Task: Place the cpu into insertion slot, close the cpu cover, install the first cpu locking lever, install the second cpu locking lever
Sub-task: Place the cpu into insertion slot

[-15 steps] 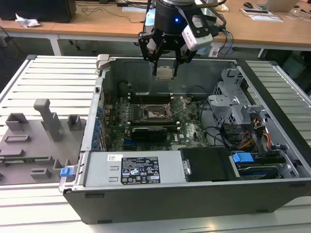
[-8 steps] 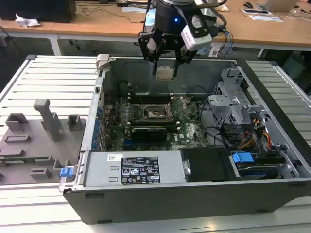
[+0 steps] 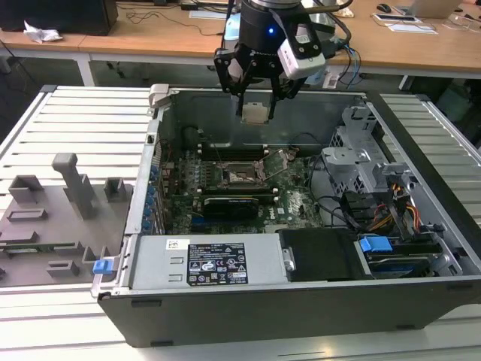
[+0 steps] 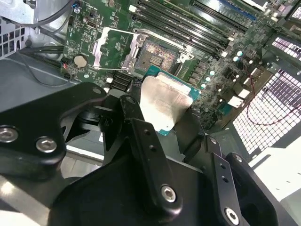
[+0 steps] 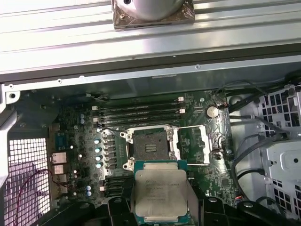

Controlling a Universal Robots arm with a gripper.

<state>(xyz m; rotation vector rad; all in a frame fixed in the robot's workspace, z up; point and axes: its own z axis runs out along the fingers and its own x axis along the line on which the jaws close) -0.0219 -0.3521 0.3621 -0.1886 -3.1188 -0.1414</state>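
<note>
My gripper (image 3: 255, 111) hangs above the open computer case (image 3: 120, 259), shut on the cpu (image 3: 255, 113), a flat square chip with a pale metal top. Both wrist views show the cpu (image 5: 160, 190) (image 4: 162, 99) clamped by its edges between black fingers (image 4: 136, 115). It is held in the air, short of the insertion slot (image 5: 149, 143) (image 4: 156, 56) (image 3: 240, 175), a bare square black socket. The cpu cover (image 5: 194, 143) (image 4: 110, 47) is swung open to one side of the socket. A thin lever (image 3: 276, 167) sticks up beside the socket.
Long black memory slots (image 5: 141, 113) run beside the socket. In the exterior view a long black card (image 3: 233, 204) lies nearer than the socket, with the power supply (image 3: 203, 263) at the front and a drive cage with cables (image 3: 368, 173) at the right. A grey fixture plate (image 3: 52, 218) sits at the left.
</note>
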